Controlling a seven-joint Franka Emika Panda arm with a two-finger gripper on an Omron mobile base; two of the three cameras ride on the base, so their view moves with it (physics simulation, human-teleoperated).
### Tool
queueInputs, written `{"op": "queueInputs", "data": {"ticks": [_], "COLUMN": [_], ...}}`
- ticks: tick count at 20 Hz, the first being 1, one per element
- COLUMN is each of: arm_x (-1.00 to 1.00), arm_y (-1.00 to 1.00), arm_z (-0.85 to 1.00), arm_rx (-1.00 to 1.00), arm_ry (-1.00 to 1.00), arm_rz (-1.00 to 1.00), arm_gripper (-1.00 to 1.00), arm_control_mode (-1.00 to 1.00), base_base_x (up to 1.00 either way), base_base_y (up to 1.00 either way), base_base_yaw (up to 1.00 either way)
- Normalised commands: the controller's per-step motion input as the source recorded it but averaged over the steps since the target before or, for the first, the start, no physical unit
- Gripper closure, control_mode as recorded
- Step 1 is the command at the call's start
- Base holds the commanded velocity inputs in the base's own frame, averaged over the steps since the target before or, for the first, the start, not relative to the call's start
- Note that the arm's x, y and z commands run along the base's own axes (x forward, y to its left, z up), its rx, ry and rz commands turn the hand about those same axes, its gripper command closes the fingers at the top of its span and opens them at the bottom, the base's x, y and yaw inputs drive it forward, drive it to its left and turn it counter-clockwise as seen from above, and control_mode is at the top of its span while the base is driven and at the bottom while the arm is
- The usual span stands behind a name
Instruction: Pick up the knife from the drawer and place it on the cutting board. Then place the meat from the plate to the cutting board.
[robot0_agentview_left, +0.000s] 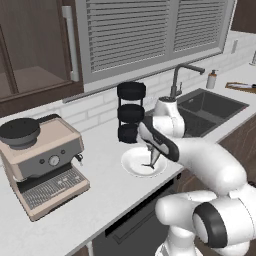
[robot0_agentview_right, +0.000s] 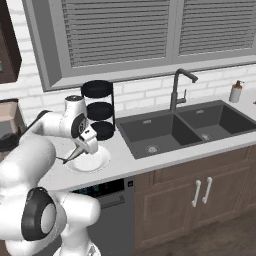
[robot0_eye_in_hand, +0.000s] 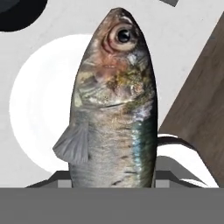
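Note:
The meat is a silvery whole fish (robot0_eye_in_hand: 113, 105) that looms large in the hand view, head away from the hand. My gripper (robot0_agentview_left: 152, 149) is shut on its body, and the fish (robot0_agentview_left: 151, 159) hangs over the round white plate (robot0_agentview_left: 128, 165) on the counter. From the right base view, the gripper (robot0_agentview_right: 83, 147) holds the fish (robot0_agentview_right: 70, 156) tilted above the plate (robot0_agentview_right: 102, 161). The plate (robot0_eye_in_hand: 39, 109) shows behind the fish. The cutting board (robot0_agentview_left: 239, 86) lies far right past the sink, with something thin and pale on it. I see no drawer or knife clearly.
A black three-tier rack (robot0_agentview_left: 131, 111) stands just behind the plate. An espresso machine (robot0_agentview_left: 42, 165) sits at the left. The double sink (robot0_agentview_right: 185, 127) with its faucet (robot0_agentview_right: 176, 90) lies to the right, a soap bottle (robot0_agentview_right: 235, 92) beyond it. Dark wood (robot0_eye_in_hand: 201, 113) shows past the counter edge.

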Motion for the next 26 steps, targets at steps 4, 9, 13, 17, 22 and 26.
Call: {"op": "queueInputs", "data": {"ticks": [4,9,13,17,22,26], "arm_x": [-0.57,0.0,0.0,0.0,0.0,0.0], "arm_y": [-0.37,0.0,0.0,0.0,0.0,0.0], "arm_z": [0.02,0.0,0.0,0.0,0.0,0.0], "arm_rx": [0.0,0.0,0.0,0.0,0.0,0.0], "arm_ry": [-0.16,0.0,0.0,0.0,0.0,0.0], "arm_rz": [0.0,0.0,0.0,0.0,0.0,0.0], "arm_gripper": [1.0,1.0,1.0,1.0,1.0,1.0], "arm_control_mode": [1.0,1.0,1.0,1.0,1.0,1.0], "base_base_x": [-0.05,0.11,0.67,0.94,0.78,0.67], "base_base_y": [-0.25,-1.0,-1.0,-1.0,-1.0,-1.0], "base_base_yaw": [0.0,0.0,-0.01,-0.01,-0.01,-0.04]}}
